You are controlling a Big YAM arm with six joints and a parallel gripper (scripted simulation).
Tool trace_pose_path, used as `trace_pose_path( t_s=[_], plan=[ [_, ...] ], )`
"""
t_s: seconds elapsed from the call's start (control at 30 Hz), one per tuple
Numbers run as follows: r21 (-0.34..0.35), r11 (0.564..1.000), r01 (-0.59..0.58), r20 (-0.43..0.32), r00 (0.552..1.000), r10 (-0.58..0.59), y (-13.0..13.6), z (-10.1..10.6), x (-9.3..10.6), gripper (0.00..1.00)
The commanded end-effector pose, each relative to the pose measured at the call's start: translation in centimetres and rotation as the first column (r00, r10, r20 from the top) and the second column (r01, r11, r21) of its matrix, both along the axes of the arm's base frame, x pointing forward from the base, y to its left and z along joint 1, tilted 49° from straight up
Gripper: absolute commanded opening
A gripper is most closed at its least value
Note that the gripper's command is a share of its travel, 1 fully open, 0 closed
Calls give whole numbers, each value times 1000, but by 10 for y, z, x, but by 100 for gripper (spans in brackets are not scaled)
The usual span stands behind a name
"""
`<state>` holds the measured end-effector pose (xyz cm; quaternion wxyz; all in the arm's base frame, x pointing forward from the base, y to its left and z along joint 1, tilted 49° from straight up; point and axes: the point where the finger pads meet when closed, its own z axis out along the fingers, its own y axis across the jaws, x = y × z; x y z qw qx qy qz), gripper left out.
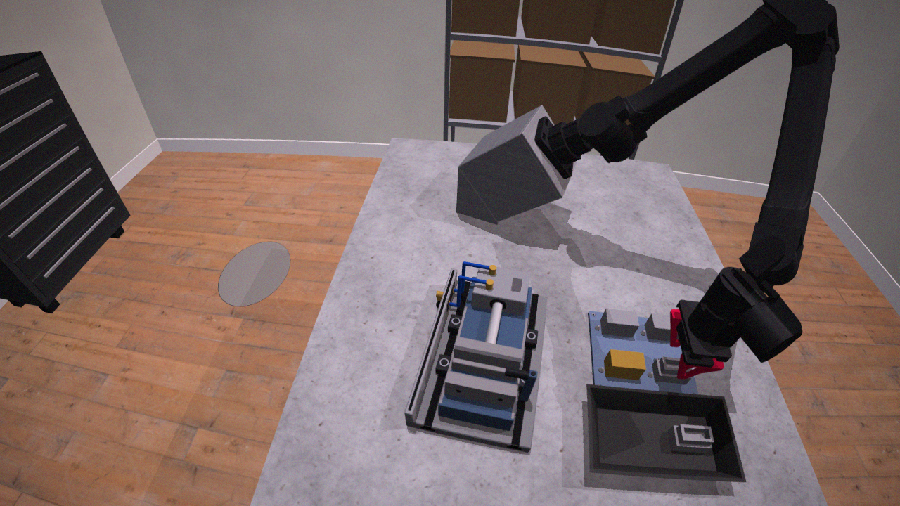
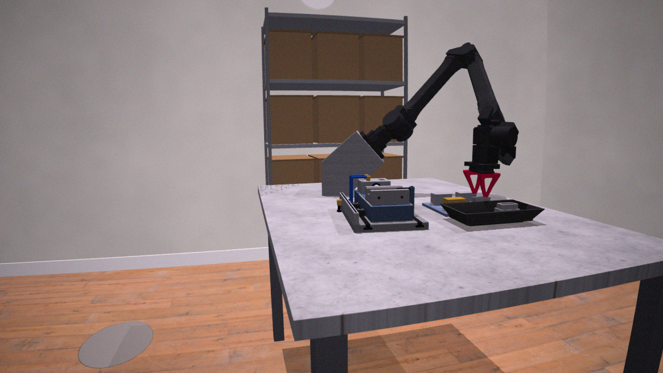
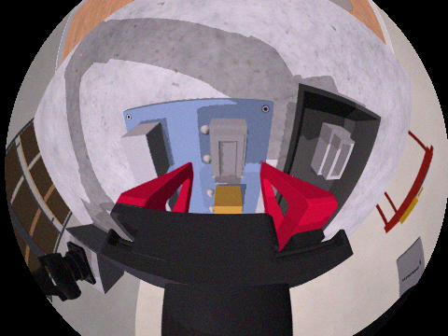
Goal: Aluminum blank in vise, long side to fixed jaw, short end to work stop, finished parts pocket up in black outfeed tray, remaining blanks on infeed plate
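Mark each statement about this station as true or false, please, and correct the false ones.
1. The yellow brass blank is on the infeed plate. True.
2. The black outfeed tray holds two finished parts. False: it holds one; another finished part is on the infeed plate.
3. Two gray blanks are on the infeed plate. True.
4. The end effector is closed on a gray blank. False: it is open and holds nothing.
5. The part in the tray has its pocket down. False: its pocket faces up.
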<state>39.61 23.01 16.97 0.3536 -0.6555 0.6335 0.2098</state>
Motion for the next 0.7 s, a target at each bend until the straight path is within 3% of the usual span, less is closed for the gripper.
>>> trace_pose_path(
  t_s=[0.0, 0.67],
  plan=[
    [4, 1000, -4, 0, 1000, 4, 9, -2, -1, 64],
    [6, 1000, -9, 10, 1000, 9, 10, 1, 1, 64]
  ],
)
